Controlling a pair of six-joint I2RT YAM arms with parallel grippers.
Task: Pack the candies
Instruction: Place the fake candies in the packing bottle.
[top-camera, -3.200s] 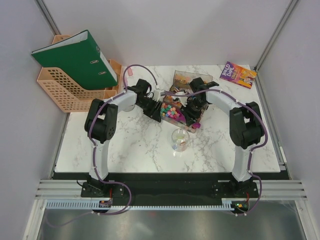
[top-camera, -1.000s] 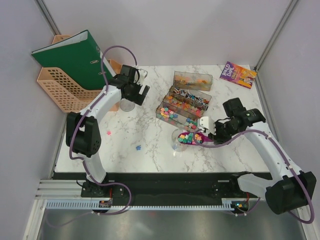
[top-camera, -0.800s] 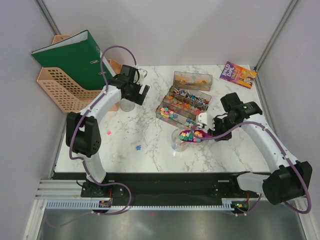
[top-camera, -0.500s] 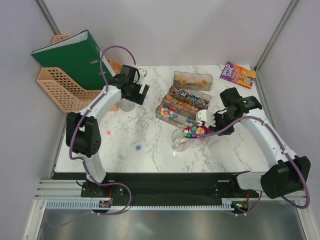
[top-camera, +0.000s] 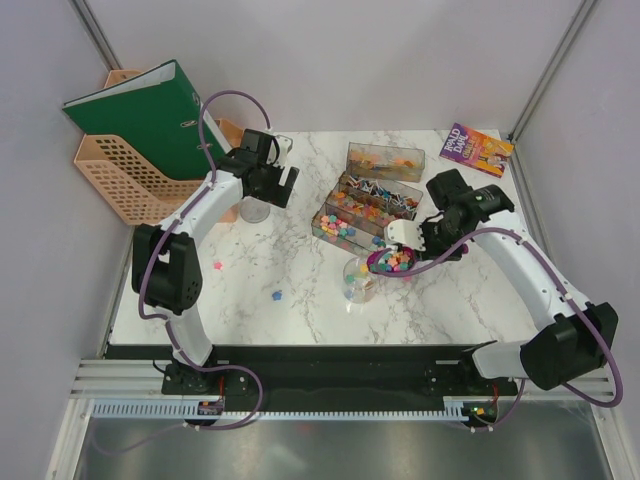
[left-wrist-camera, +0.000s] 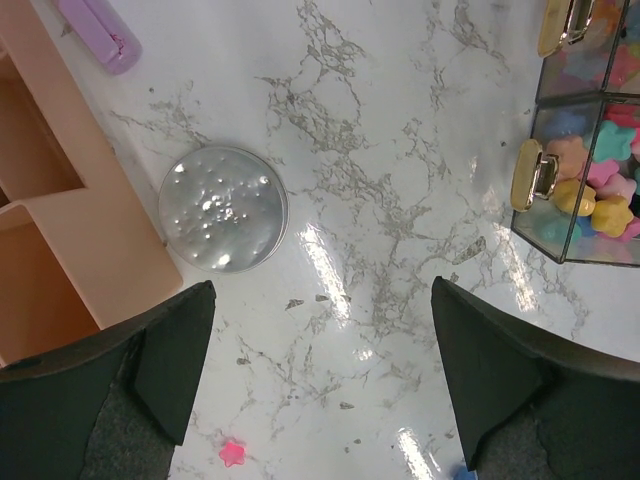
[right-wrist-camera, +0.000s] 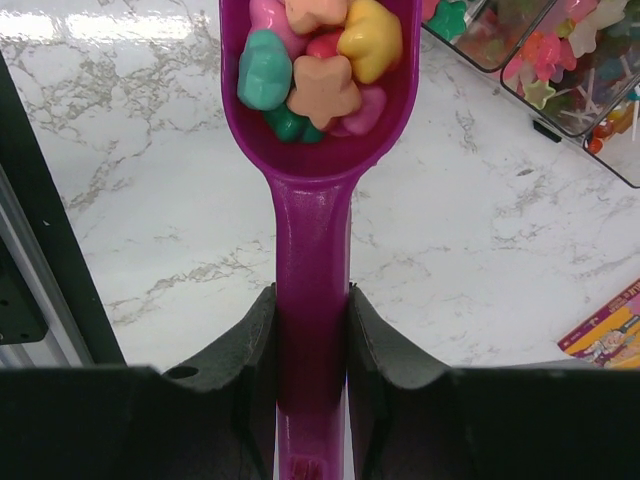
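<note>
While the right end effector (right-wrist-camera: 311, 312) is clamped on the handle of the purple scoop (right-wrist-camera: 312, 235), one finger pressed to each side, the scoop's bowl carries a heap of candies (right-wrist-camera: 322, 70): yellow, peach, teal and pink star shapes. In the top view the loaded bowl sits just beside the far right rim of the clear jar (top-camera: 358, 284), which stands upright on the marble bench (top-camera: 300, 262) and has a few coloured pieces in its bottom. Whether the bowl's tip is over the jar's mouth I cannot tell. More candies fill the clear trays (top-camera: 352, 158) set in a row just beyond the jar, and two strays lie on the bench well to the left, one pink, one blue.

The left end effector (left-wrist-camera: 320, 300) hangs over the far left of the bench with its fingers wide apart and nothing between them. Below it a round clear lid (left-wrist-camera: 223, 208) lies flat, touching the foot of the peach file rack (left-wrist-camera: 70, 230). A green binder (top-camera: 150, 115) leans in that rack, and a book (top-camera: 476, 149) lies at the far right corner.
</note>
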